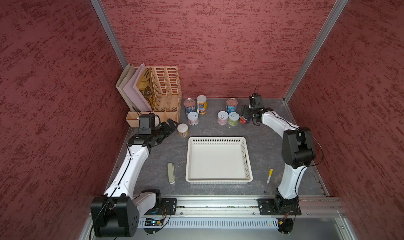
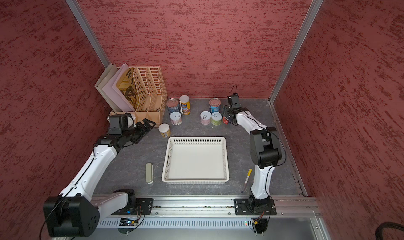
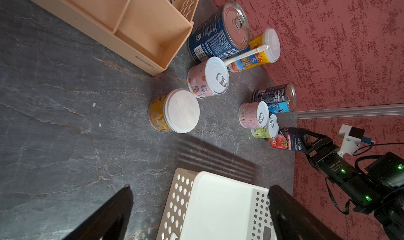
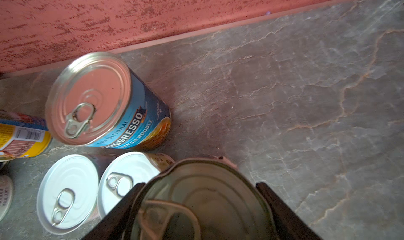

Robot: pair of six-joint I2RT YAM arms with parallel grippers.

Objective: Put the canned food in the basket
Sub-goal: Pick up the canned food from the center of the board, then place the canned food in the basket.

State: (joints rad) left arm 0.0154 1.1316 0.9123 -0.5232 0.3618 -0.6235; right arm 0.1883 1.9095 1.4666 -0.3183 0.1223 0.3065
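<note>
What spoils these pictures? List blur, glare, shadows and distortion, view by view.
Right wrist: the tomato can in the right claw is close and soft; the soup can lid mirrors the red wall. Left wrist: striped shadow beside the basket; the left claw is dark, featureless. In both top views: even light, wide-angle splays the corner rails.

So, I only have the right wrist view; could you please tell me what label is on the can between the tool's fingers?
Observer: It is the red tomato can, next to the green tin.
Operator: Thank you. Is anything in the basket?
Observer: No, the basket holds no cans.
Operator: And the left tool?
Observer: The left tool is open near the yellow can, not touching it.
</note>
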